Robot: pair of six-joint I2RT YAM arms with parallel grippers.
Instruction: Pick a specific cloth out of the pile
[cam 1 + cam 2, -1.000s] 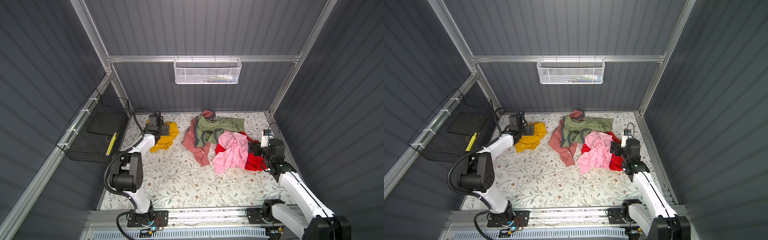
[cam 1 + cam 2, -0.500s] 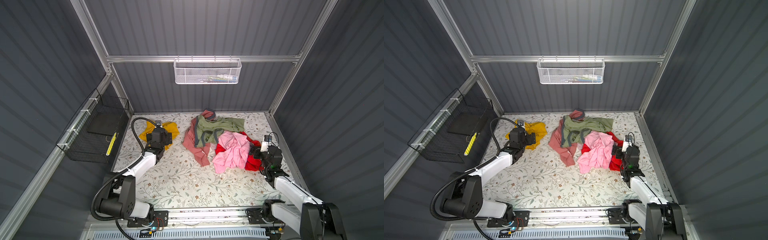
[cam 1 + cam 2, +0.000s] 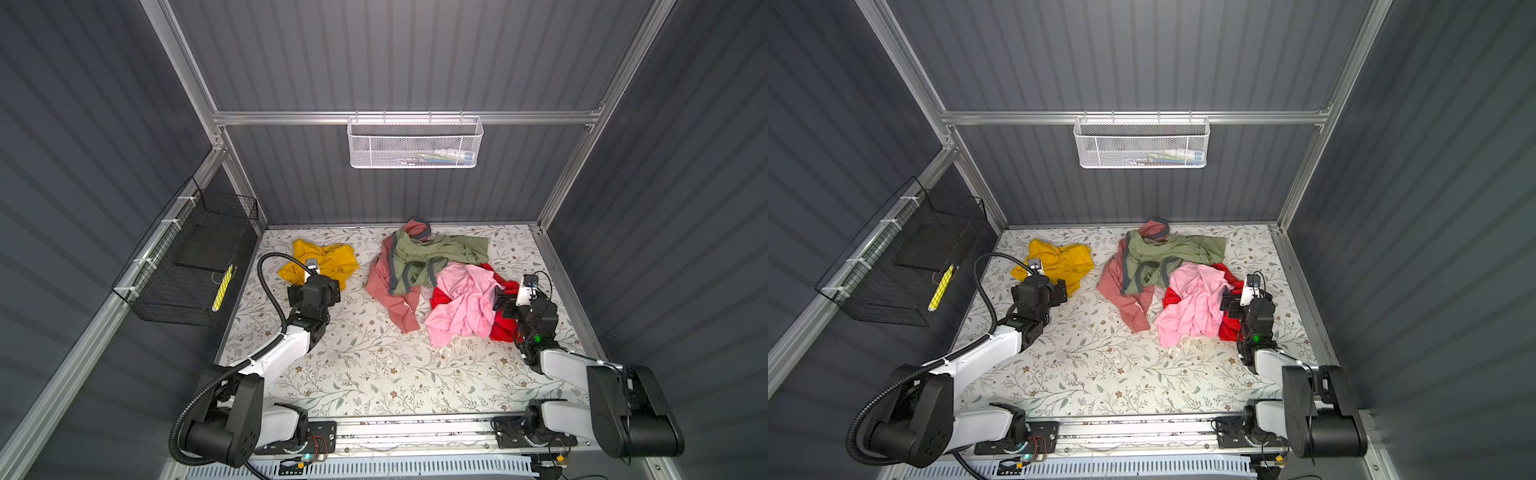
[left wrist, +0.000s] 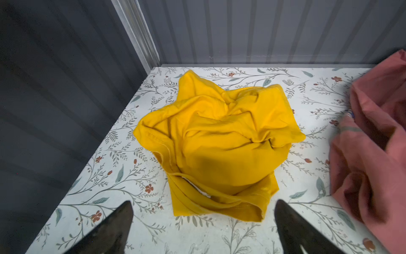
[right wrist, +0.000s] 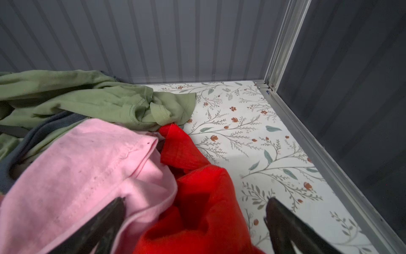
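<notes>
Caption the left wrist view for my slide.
Open left claw faces the crumpled mustard-yellow cloth lying apart from the salmon-pink garment.

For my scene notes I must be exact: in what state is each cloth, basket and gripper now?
yellow cloth: crumpled, apart from the pile, not held.
pile: heaped, garments overlapping, not held.
left gripper: jaws open, empty, just short of the yellow cloth.
right gripper: jaws open, empty, at the pile's edge.
white mesh basket: hanging on the back rail, contents unclear.
</notes>
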